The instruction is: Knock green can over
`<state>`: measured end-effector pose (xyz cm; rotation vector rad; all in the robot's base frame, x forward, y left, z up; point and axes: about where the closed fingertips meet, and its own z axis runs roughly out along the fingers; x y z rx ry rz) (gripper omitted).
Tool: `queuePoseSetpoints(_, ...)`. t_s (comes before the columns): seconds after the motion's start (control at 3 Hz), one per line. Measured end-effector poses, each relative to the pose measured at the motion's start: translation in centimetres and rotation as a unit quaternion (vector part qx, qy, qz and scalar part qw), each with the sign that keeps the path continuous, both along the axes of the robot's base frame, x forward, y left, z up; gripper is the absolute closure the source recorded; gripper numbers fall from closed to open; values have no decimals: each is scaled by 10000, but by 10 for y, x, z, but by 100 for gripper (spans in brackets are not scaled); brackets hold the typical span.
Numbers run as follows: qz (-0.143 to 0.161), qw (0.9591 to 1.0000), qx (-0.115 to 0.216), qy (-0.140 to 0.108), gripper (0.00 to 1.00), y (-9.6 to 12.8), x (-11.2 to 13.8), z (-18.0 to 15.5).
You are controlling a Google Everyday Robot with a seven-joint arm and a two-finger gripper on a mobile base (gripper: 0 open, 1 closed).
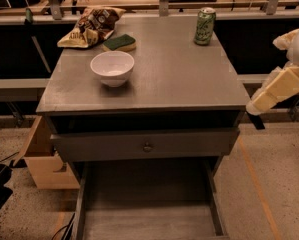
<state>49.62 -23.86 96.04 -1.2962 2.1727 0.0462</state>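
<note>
The green can [205, 26] stands upright near the far right corner of the grey table [189, 84]. It is slim and light green with a silver top. My gripper [256, 119] hangs off the table's right side, at the lower end of the cream-coloured arm [280, 86]. It is higher than the table's front right corner, well short of the can and no lower than it. It touches nothing.
A white bowl [112, 68] sits left of centre on the table. A green-and-yellow sponge [119, 42] and a chip bag [91, 26] lie at the far left. The bottom drawer [149, 204] is pulled open. A cardboard box [41, 159] stands on the floor at the left.
</note>
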Motion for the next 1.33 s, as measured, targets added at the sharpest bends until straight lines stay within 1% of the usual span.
queuePoseSetpoints(0.33,-160,9959,707,-543,0,0,28,-4)
queuePoseSetpoints(0.67,-225,9809,1387,-1341,0,7,73,8)
queuePoseSetpoints(1.0,-364,9743,1450,-1688,0,5,88,20)
queuePoseSetpoints(1.33,-366,9743,1446,-1688,0,5,88,20)
